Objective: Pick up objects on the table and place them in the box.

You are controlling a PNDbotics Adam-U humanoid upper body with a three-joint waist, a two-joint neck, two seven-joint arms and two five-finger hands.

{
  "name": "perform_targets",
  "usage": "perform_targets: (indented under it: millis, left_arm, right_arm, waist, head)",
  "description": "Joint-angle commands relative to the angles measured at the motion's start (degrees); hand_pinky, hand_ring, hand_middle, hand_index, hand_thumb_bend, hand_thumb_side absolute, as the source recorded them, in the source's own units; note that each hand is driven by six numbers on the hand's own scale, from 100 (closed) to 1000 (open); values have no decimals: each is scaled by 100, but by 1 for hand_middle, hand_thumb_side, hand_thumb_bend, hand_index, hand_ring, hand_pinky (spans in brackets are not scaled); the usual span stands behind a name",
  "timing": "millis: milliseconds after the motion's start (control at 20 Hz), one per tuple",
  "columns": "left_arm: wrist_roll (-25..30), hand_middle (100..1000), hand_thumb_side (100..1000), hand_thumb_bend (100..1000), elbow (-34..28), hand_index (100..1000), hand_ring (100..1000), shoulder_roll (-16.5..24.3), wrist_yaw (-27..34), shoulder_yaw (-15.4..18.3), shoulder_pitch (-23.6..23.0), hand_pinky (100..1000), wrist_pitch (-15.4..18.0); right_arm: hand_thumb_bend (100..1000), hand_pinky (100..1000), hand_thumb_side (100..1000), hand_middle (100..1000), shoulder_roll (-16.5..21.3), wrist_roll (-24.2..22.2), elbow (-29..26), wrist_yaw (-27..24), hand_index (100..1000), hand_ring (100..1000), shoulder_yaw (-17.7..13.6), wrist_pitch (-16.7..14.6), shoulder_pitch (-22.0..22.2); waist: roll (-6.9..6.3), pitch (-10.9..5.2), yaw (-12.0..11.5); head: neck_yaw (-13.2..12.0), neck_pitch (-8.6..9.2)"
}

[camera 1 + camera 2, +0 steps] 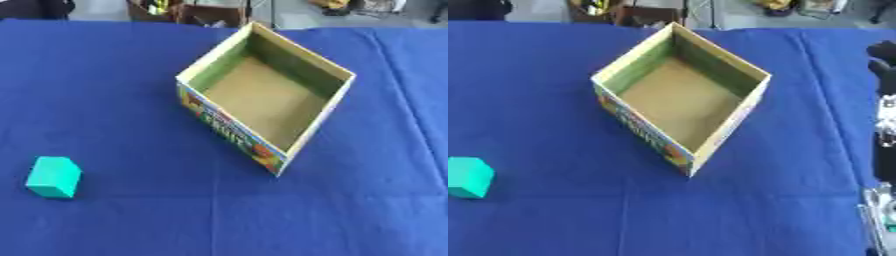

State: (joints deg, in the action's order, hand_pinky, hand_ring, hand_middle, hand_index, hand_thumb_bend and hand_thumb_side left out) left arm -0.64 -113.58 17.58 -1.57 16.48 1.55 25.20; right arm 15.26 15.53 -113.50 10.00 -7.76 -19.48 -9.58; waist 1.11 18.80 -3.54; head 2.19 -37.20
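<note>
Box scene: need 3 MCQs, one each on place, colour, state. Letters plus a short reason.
1. Where does the block lie relative to the box?
A. inside it
B. on the cloth toward the robot's left, apart from it
C. leaning on its far wall

2. What colour is the block?
A. red
B. yellow
C. teal

3. What is the state of the box?
A. open-topped, nothing visible inside
B. closed with a lid
C. tipped on its side

Answers: 1 B, blue tablecloth shows between the block and the box. 2 C, its faces read teal against the cloth. 3 A, the bare brown floor is visible in both eye views.
</note>
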Motion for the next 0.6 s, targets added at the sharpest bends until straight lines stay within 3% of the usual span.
perform_targets:
  millis: [50,300,600]
  left_arm:
    - [-6,781,1000,169,-101,939,628,92,-3,53,12,565,3]
    - [-17,780,1000,168,-101,939,627,89,-11,61,-5,565,8]
    - [14,780,1000,172,-101,939,627,89,0,40,11,566,-8]
  right_arm:
    - [100,871,807,735,104,-9,-109,-28,833,890,-25,22,-26]
    - [100,870,810,735,107,-1,-109,-27,833,889,-27,27,-37]
    - [100,869,809,735,103,-16,-109,-37,833,889,-12,29,-45]
  waist:
    - [-14,-92,-16]
    - [-17,-94,-6]
    - [-27,-92,70]
  head:
    - [20,46]
    - [27,88]
    - [382,104]
